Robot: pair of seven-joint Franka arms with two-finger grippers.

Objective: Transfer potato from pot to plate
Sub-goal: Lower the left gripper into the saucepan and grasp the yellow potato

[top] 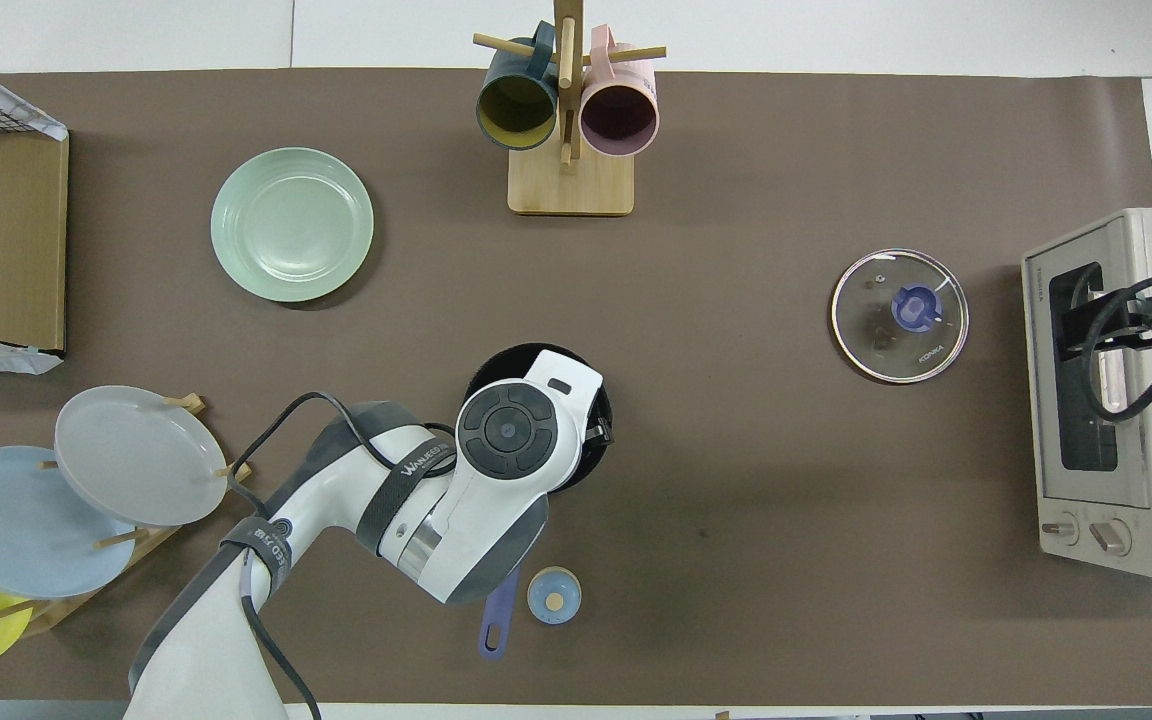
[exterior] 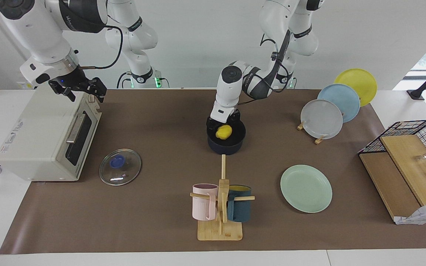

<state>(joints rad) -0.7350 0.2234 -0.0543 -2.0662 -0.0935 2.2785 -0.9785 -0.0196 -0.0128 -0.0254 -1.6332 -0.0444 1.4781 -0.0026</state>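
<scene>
- Right gripper (exterior: 86, 95): it waits above the top front edge of the toaster oven (exterior: 43, 136), at the right arm's end of the table. Its claw is apart and holds nothing.
- Left gripper (exterior: 223, 123): it is low inside the pot (exterior: 226, 148), at the potato's side nearer to the robots. Its claw is apart, with one finger toward each side of the potato. I cannot tell if it touches the potato.
- Potato (exterior: 224, 132): it lies in the pot, in the middle of the table.
- Glass lid (exterior: 120, 167): it lies flat in front of the oven, farther from the robots than the pot.
- Green plate (exterior: 306, 188): it is bare, farther from the robots than the pot, toward the left arm's end.
</scene>
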